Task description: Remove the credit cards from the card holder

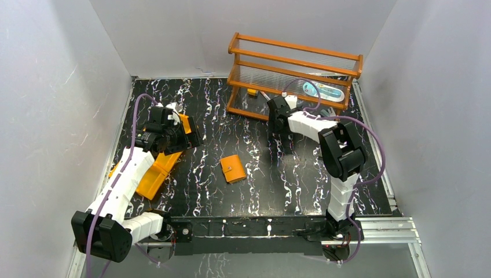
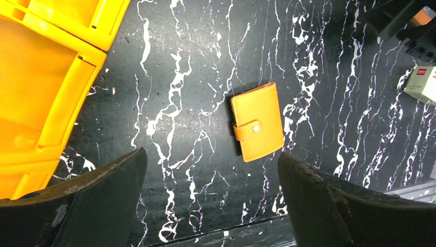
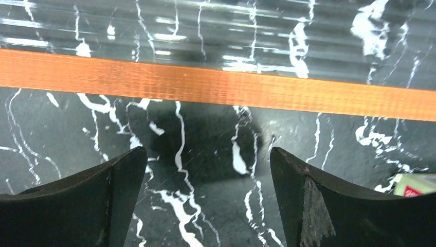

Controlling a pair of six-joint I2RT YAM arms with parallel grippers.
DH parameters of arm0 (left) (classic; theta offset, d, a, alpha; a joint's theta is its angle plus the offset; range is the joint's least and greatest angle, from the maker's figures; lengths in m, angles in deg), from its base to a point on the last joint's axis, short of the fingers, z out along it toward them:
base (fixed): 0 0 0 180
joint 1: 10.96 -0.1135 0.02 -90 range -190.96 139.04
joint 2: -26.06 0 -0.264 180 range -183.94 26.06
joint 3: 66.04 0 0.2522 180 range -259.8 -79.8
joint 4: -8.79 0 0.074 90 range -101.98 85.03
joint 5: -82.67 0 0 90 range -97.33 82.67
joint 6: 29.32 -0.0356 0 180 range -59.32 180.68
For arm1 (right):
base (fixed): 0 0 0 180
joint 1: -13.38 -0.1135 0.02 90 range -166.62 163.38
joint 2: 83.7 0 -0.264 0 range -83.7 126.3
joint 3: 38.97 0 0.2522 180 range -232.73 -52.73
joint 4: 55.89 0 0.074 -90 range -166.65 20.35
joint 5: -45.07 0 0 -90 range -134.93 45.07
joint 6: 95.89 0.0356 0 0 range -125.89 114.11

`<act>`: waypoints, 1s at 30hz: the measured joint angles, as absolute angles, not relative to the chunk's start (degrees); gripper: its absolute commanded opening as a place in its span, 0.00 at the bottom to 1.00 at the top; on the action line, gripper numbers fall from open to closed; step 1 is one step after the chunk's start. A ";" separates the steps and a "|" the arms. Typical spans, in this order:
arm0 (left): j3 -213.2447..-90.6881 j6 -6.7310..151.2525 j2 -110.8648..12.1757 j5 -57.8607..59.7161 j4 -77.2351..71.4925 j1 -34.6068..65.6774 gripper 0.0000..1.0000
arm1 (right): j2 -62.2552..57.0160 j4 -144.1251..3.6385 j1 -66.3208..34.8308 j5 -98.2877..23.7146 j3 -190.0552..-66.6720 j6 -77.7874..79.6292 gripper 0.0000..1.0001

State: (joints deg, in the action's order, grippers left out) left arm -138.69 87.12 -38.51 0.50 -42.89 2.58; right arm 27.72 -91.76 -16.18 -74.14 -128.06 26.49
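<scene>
Orange-tan leather, the card holder [image 1: 233,168] lies mid-table, its tab snapped shut, so no credit cards show. At its ten o'clock the left gripper [image 2: 211,154] hangs above the orange tray [image 1: 151,179]. At one o'clock the right gripper [image 3: 205,154] hangs by the wooden rack [image 1: 292,55]. Both have their jaws apart, likely ready to unsnap it.

The card holder [image 2: 257,122] is plain orange-tan, with a small silvery snap stud on its tab. It lies on a tabletop [image 1: 278,174] of black marbled with white veins. The three-compartment tray [image 2: 41,87] is a brighter yellow-orange, the rack [image 1: 298,47] has orange wood-grain rails and clear ribbed panels, and the small box [image 2: 422,85] is whitish with a red mark.
</scene>
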 measured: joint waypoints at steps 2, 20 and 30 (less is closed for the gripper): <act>-138.69 86.77 -38.25 0.13 -43.32 2.58 0.98 | 27.72 -90.69 -15.37 -74.20 -128.06 24.50 0.98; -140.55 83.99 -40.18 -2.69 -44.72 2.66 0.98 | 25.97 -86.10 -0.14 -71.65 -124.63 14.79 0.98; -144.64 81.43 -45.25 -8.11 -46.25 2.66 0.98 | 32.79 -88.81 4.72 -64.78 -137.90 14.58 0.98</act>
